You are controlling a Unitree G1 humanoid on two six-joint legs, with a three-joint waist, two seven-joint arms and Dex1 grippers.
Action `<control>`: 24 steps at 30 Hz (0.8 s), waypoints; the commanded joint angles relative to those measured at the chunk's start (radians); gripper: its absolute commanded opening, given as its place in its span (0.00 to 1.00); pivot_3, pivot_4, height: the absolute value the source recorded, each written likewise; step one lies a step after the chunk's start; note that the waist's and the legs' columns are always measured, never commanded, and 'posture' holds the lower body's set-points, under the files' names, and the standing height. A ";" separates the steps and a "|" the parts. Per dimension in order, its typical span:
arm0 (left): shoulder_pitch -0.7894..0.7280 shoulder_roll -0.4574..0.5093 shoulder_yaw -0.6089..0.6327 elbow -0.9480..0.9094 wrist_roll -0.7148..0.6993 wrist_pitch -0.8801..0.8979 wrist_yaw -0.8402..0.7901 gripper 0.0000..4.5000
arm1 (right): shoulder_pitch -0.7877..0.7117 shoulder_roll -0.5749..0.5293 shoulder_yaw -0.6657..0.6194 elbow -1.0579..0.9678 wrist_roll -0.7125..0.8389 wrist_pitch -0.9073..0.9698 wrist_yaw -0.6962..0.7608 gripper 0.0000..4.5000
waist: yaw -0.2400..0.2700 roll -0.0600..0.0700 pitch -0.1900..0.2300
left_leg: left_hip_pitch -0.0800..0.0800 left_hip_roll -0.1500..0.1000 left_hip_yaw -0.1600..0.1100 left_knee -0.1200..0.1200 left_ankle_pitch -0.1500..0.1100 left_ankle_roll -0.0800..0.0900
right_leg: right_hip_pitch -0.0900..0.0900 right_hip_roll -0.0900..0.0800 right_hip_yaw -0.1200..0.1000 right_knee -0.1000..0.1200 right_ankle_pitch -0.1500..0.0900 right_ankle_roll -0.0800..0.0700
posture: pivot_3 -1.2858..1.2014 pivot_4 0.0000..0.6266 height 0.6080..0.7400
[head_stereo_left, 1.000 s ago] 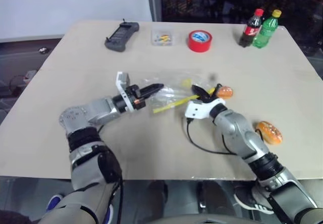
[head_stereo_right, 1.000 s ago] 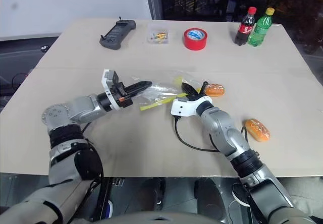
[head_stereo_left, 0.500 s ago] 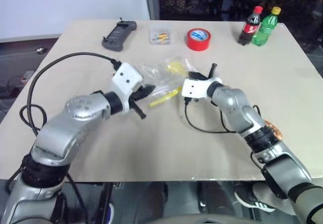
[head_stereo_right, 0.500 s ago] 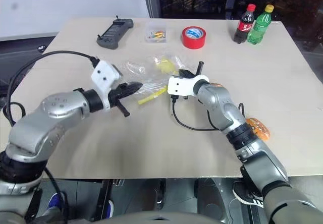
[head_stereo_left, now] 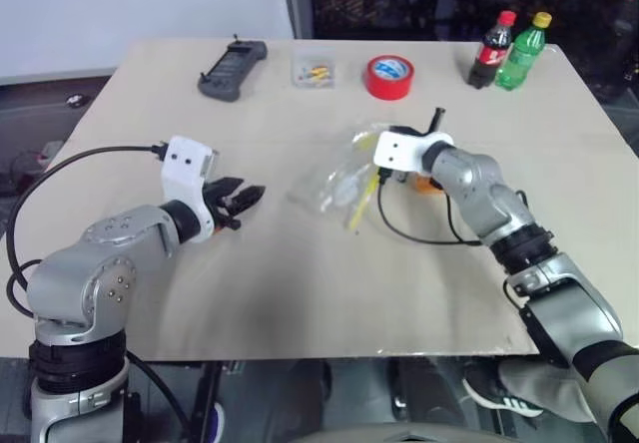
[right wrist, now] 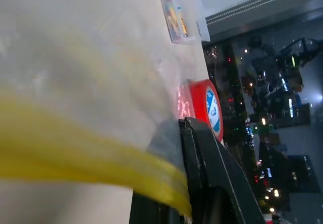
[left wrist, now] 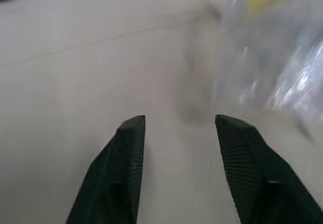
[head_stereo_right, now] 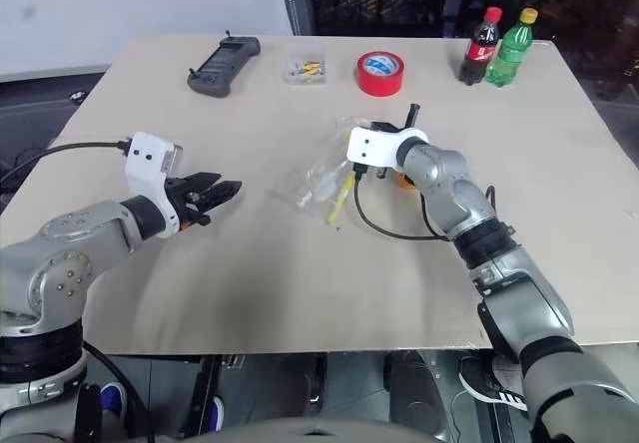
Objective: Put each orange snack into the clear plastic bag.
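Left eye view takes in 1 beige table (head_stereo_left: 300, 293) with a small count of things on it: 1 clear plastic bag (head_stereo_left: 334, 179), 1 red tape roll (head_stereo_left: 389, 76), 1 small clear box of coloured bits (head_stereo_left: 315, 71), 1 dark handheld controller (head_stereo_left: 232, 69), and 2 bottles at the far right corner, 1 with a red cap (head_stereo_left: 489, 51) and 1 green with a yellow cap (head_stereo_left: 524, 52). Of the orange snacks I can pick out just 1 (head_stereo_left: 429, 184), a sliver of orange peeping from behind the right wrist near the middle of the table.

From where I stand the bag is crinkly and see-through, catching the light in pale patches, with a yellow seal strip (head_stereo_left: 361, 202) running along its mouth. It sits near the table's centre, its mouth end lifted by the right gripper (head_stereo_left: 384, 169) and the rest trailing down toward the tabletop on the robot's left of that gripper. In the right wrist view the 2 black fingers (right wrist: 212, 173) are pressed together on the yellow strip and the plastic.

The left gripper (head_stereo_left: 243, 202) hangs above the table well apart from the bag, on the robot's left. In the left wrist view its 2 black fingers (left wrist: 123, 168) stand apart with bare table between them, and the bag shows blurred beyond.
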 commanded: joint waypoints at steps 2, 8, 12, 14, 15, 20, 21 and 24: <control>0.131 0.151 -0.154 -0.185 0.251 -0.337 -0.071 0.46 | -0.022 -0.007 -0.031 -0.019 0.012 0.042 0.018 0.00 | 0.002 0.000 0.001 | 0.000 0.001 0.000 0.000 0.000 0.000 | 0.000 0.001 0.000 0.000 0.000 0.000 | 0.52 0.24 0.84; 0.162 0.180 -0.367 -0.274 0.449 -0.525 -0.088 0.46 | -0.037 0.042 -0.065 -0.022 0.053 0.170 0.038 0.00 | 0.017 0.000 0.001 | 0.000 0.001 0.001 -0.001 0.000 0.000 | -0.001 0.000 0.001 -0.001 0.001 -0.002 | 0.52 0.24 0.84; 0.130 0.116 -0.504 -0.251 0.554 -0.540 -0.063 0.46 | -0.050 0.051 -0.062 -0.032 0.067 0.210 0.053 0.00 | 0.014 0.001 0.001 | 0.000 0.001 0.001 -0.001 0.000 0.000 | -0.001 0.001 0.001 -0.001 0.001 -0.002 | 0.52 0.24 0.84; 0.103 0.085 -0.575 -0.219 0.625 -0.549 -0.053 0.46 | -0.061 0.052 -0.060 -0.033 0.074 0.231 0.065 0.00 | 0.012 0.001 0.001 | 0.000 0.001 0.002 -0.001 0.000 0.000 | -0.001 0.002 0.001 -0.001 0.001 -0.002 | 0.52 0.24 0.84; 0.086 0.069 -0.600 -0.204 0.648 -0.555 -0.055 0.46 | -0.066 0.052 -0.059 -0.033 0.078 0.241 0.069 0.00 | 0.011 0.001 0.001 | 0.000 0.001 0.001 -0.001 0.000 0.000 | -0.001 0.002 0.001 -0.001 0.001 -0.002 | 0.52 0.24 0.84; 0.017 -0.003 -0.680 -0.172 0.755 -0.523 -0.040 0.73 | -0.085 0.054 -0.051 -0.034 0.083 0.279 0.085 0.00 | 0.010 0.001 0.001 | 0.000 0.002 0.001 0.000 0.000 0.000 | -0.001 0.002 0.001 0.000 0.001 -0.002 | 0.52 0.24 0.84; 0.008 -0.013 -0.694 -0.167 0.781 -0.522 -0.037 0.85 | -0.087 0.056 -0.050 -0.034 0.084 0.284 0.087 0.00 | 0.008 0.001 0.001 | 0.000 0.002 0.001 0.000 0.000 0.000 | -0.001 0.002 0.001 0.000 0.001 -0.002 | 0.52 0.24 0.84; -0.033 -0.053 -0.750 -0.133 0.843 -0.521 -0.048 0.95 | -0.098 0.072 -0.052 -0.036 0.093 0.310 0.091 0.00 | 0.007 0.001 0.001 | 0.000 0.002 0.001 0.000 0.000 0.000 | -0.001 0.003 0.001 0.000 0.001 -0.002 | 0.52 0.24 0.84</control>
